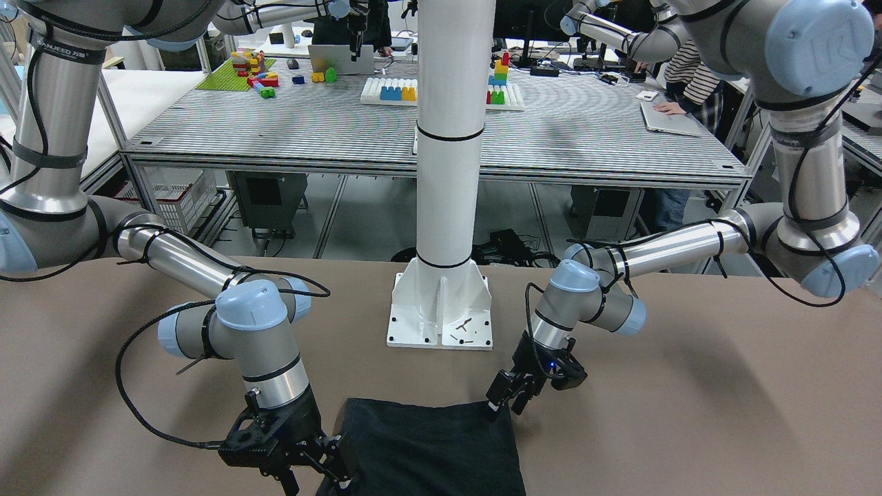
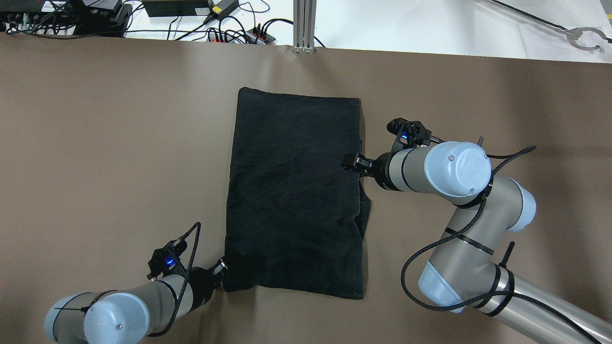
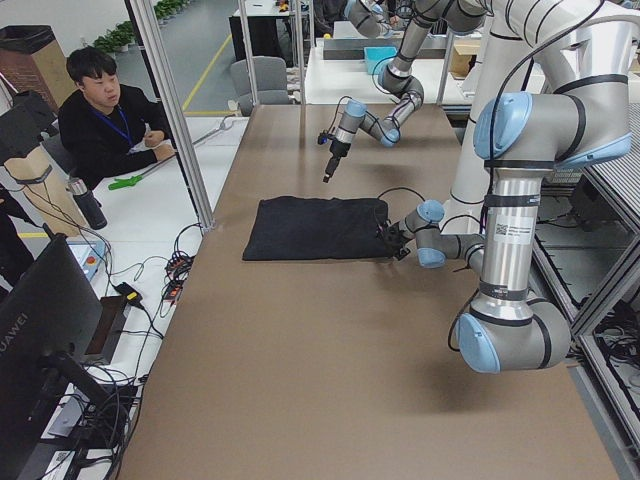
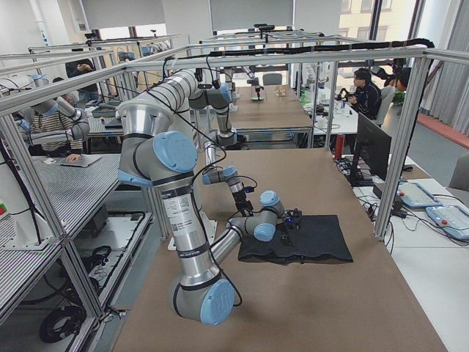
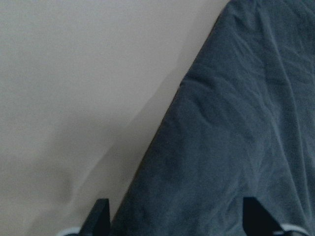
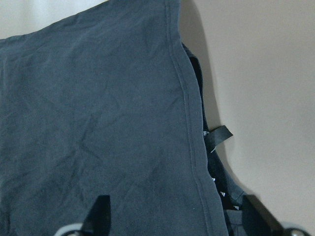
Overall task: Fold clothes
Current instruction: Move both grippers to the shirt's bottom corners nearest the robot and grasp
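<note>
Both pincers released, fingers spread: left gripper point(image 2: 224, 271) at the black cloth point(image 2: 296, 191) near-left corner, right gripper point(image 2: 355, 163) over its right hem. Cloth lies on the table point(image 2: 95, 143).

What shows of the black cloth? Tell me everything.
The black cloth is plain, soft dark fabric, roughly rectangular, lying flat on the brown table with light creases. It looks folded in layers: a stitched hem runs down its right side, with under-layers and a small black tag poking out there. The left gripper sits open at its near-left corner, the right gripper open over the right hem; contact cannot be told.
</note>
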Robot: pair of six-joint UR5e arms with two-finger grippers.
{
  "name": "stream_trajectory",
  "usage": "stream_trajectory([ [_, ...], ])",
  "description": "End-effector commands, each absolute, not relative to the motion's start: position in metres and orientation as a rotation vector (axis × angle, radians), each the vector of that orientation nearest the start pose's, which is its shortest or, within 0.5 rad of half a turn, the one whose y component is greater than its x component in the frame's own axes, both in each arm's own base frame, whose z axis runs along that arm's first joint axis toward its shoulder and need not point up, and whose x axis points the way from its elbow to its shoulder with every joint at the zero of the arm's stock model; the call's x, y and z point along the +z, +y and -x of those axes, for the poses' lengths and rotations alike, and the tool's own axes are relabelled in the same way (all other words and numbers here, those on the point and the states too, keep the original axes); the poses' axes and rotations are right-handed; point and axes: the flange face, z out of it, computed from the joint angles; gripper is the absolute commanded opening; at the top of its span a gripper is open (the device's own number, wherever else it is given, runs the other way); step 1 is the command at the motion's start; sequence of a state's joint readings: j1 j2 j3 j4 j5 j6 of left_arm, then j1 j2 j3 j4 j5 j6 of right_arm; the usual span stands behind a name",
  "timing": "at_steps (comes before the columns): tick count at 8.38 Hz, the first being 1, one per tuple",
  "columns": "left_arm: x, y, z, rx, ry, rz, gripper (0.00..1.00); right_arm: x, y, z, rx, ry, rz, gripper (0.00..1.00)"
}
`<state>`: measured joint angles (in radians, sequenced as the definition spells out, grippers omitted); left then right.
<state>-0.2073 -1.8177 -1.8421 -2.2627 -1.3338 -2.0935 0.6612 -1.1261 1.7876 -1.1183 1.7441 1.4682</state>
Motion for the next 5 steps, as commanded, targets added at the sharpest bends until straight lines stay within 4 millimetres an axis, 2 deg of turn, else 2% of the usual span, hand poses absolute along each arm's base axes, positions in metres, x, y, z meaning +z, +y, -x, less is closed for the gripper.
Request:
stream_trajectory([
  [1,0.327,-0.273,-0.535,-0.778,1.243,-0.022,0.87,0.259,-0.475,0.422,0.400,-1.096,-0.273,0.94],
  [2,0.323,-0.273,-0.535,-0.779,1.249,-0.020,0.68,0.259,-0.475,0.422,0.400,-1.096,-0.273,0.94],
  [4,0.313,-0.273,-0.538,-0.777,1.266,-0.017,0.19,0.259,-0.475,0.421,0.408,-1.097,-0.270,0.94],
  [5,0.312,-0.273,-0.538,-0.776,1.269,-0.015,0.00,0.257,-0.472,0.425,0.422,-1.095,-0.290,0.93],
])
